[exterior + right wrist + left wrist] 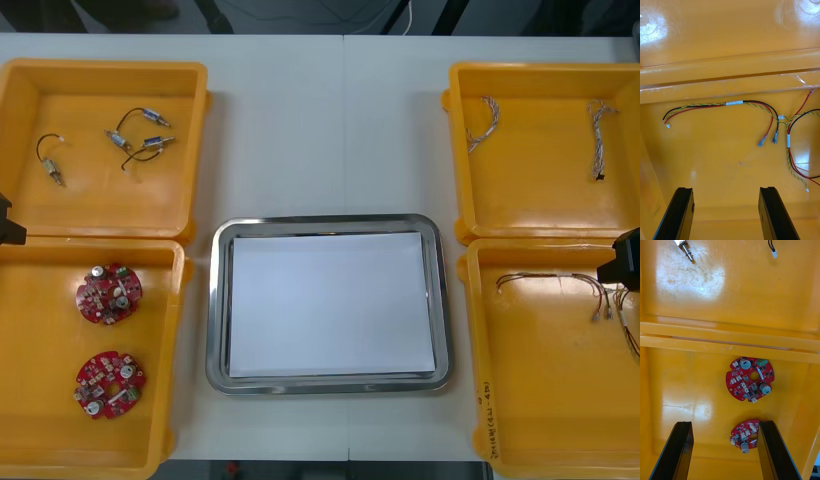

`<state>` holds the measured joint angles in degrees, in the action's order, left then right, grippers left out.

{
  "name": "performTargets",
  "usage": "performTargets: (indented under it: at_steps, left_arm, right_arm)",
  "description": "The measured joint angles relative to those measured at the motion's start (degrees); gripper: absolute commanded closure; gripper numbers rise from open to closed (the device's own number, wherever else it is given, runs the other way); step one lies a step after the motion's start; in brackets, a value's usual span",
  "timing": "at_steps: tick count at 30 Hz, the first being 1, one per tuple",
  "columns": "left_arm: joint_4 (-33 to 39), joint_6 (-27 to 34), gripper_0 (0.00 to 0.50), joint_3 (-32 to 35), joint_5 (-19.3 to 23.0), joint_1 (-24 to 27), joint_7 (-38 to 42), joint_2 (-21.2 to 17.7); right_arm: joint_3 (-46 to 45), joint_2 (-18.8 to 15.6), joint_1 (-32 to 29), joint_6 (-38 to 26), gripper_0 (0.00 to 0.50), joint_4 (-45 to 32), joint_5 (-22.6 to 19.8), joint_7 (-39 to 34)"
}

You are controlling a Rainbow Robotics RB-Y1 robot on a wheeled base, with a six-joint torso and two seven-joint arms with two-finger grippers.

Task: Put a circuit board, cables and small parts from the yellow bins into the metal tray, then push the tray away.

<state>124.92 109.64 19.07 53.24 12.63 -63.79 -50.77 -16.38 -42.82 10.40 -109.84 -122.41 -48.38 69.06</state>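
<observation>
My left gripper (pixel 724 425) is open above the near-left yellow bin (pixel 30 420), which holds two round red circuit boards (pixel 109 293) (pixel 110 384). In the left wrist view one board (pixel 750 378) lies beyond the fingers and the other (pixel 745 437) lies just inside one fingertip. My right gripper (pixel 725 191) is open over the near-right bin (pixel 540 400). Red, black and yellow cables (pixel 733 103) lie on the bin floor beyond its fingers. The metal tray (pixel 328 225), white inside, sits between the bins with nothing in it.
The far-left bin (pixel 100 205) holds small metal parts (pixel 140 140) with black cables. The far-right bin (pixel 540 200) holds two twisted cables (pixel 483 122) (pixel 598 135). Bare table lies beyond the tray.
</observation>
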Motion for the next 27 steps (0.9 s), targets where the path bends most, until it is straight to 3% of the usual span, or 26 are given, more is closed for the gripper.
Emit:
performTargets:
  at_steps: [27]
  left_arm:
    - [0.0, 0.0, 0.000, 0.0, 0.0, 0.0, 0.0, 0.0]
  right_arm:
    - [0.0, 0.0, 0.0, 0.0, 0.000, 0.0, 0.0, 0.0]
